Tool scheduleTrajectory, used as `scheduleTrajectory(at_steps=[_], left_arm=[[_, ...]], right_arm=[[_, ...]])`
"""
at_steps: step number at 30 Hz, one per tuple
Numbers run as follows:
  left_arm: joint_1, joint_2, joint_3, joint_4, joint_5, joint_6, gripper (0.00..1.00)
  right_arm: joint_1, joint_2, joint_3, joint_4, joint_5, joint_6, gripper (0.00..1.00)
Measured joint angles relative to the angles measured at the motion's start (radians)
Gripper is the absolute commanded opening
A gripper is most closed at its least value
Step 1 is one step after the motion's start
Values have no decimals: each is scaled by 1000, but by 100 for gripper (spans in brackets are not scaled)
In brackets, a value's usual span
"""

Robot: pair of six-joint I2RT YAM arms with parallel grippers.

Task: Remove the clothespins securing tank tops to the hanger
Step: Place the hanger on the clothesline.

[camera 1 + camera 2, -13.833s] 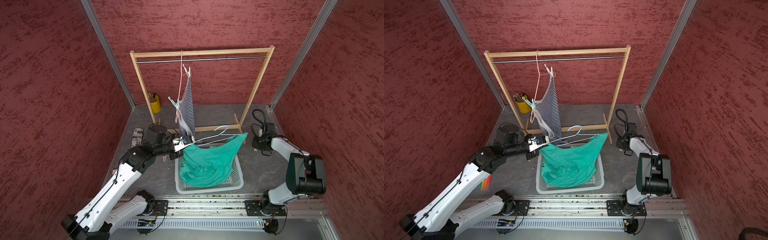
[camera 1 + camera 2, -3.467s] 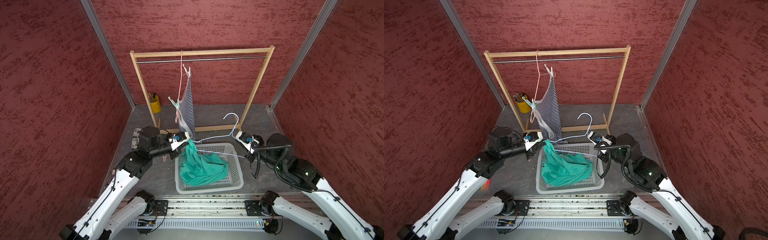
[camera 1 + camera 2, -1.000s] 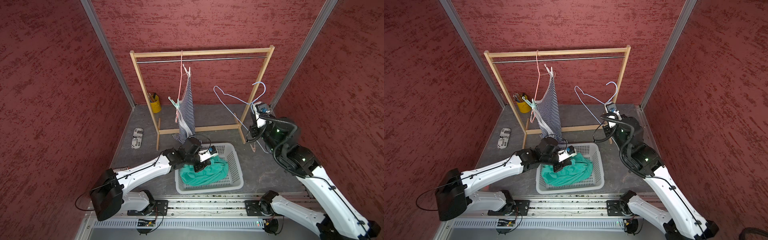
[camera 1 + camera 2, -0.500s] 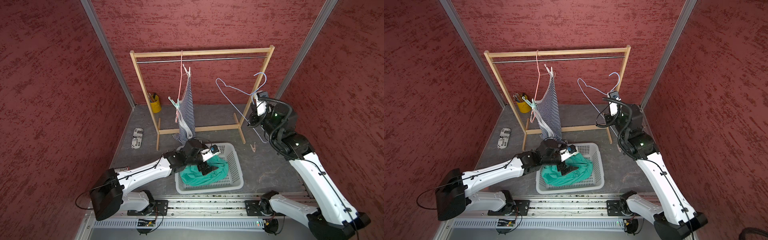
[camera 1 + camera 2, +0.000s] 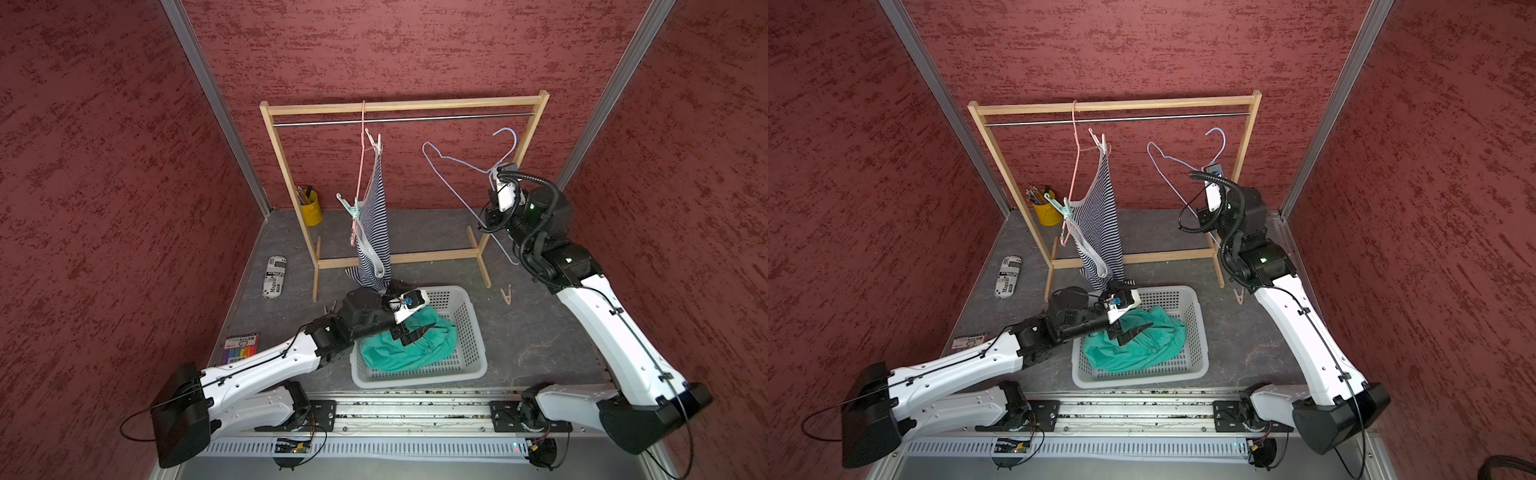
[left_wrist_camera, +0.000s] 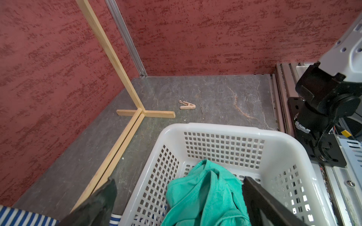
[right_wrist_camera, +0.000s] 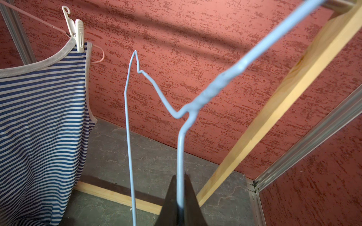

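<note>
Glossy plastic basket [image 6: 215,128], wooden rack [image 6: 109,49], teal cloth top [image 6: 205,195], wire hanger [image 7: 180,156].

The only lettering that can be read is on the newsprint-patterned pouch [image 5: 274,276]. It is a dark script word beginning "Magazi", and it shows in both top views. The smaller print around it is too fine to make out. The flat box with rainbow stripes [image 5: 242,345] carries a printed white label, but nothing on it is legible.

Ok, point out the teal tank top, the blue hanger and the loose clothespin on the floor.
teal tank top [image 5: 432,353]: in a top view, bunched fabric.
blue hanger [image 7: 204,96]: right wrist view, twisted neck.
loose clothespin [image 6: 187,106]: left wrist view, its body.
</note>
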Motion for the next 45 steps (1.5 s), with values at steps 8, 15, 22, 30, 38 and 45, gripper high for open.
scheduleTrajectory(at_steps=[8, 15, 22, 30, 38, 45], left_arm=[[0, -93, -35, 68, 2, -34, 100], [0, -153, -80, 135, 5, -45, 100], [0, -203, -105, 165, 6, -56, 100], [1, -204, -105, 155, 2, -61, 100], [11, -204, -105, 126, -2, -66, 100], [19, -204, -110, 123, -4, -78, 100]], right_arm=[[-2, 4, 0, 86, 46, -14, 0], [-6, 16, 62, 112, 58, -29, 0], [-16, 75, 169, 121, 58, -36, 0], [-33, 176, 263, 116, 58, -43, 0], [-34, 302, 407, 86, 65, -64, 0], [-34, 416, 557, -4, 86, -69, 0]])
